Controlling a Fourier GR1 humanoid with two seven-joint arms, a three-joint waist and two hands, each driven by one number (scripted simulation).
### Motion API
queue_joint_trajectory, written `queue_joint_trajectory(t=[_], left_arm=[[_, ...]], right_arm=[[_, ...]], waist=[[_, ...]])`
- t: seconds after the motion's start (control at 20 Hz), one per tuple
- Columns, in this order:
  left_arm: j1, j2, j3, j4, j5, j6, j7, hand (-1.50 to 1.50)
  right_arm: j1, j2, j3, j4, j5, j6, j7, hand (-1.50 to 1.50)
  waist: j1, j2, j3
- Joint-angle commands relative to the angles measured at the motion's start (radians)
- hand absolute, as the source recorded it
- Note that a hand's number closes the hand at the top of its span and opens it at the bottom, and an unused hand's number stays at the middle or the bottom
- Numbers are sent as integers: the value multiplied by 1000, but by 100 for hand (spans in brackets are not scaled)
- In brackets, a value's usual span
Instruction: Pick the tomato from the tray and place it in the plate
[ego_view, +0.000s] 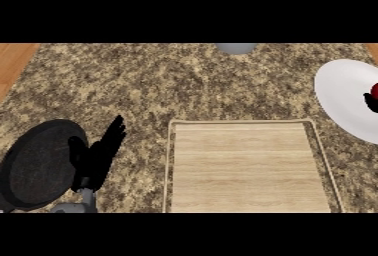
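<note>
A speckled brown granite counter fills the view, with strips of orange wood at the upper left and upper right corners. A pale wooden tray with a thin raised rim lies at the lower centre, its long axis running toward the viewer. A round black pan lies at the lower left. A white plate sits at the right edge, partly cut off. A grey round object shows at the top edge, mostly cut off. The left hand rests beside the black pan, fingers straight and pointing up. At the right edge, over the white plate, dark fingers of the right hand curl round the red tomato. Only a sliver of the tomato shows, so its orientation cannot be told.
</note>
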Motion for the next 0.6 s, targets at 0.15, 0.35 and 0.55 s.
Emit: queue_joint_trajectory(t=[0.15,0.35,0.55], left_arm=[[0,3,-4,20,-2,-10,11,0],[-7,3,-1,32,3,-17,13,0],[5,-14,-1,19,-2,9,19,0]], right_arm=[[-66,-54,7,175,9,158,-31,-150],[-82,-18,-50,169,-58,190,-166,-150],[-86,-43,-161,160,-171,241,-262,-150]], waist=[[21,13,2],[12,11,3],[-1,7,4]])
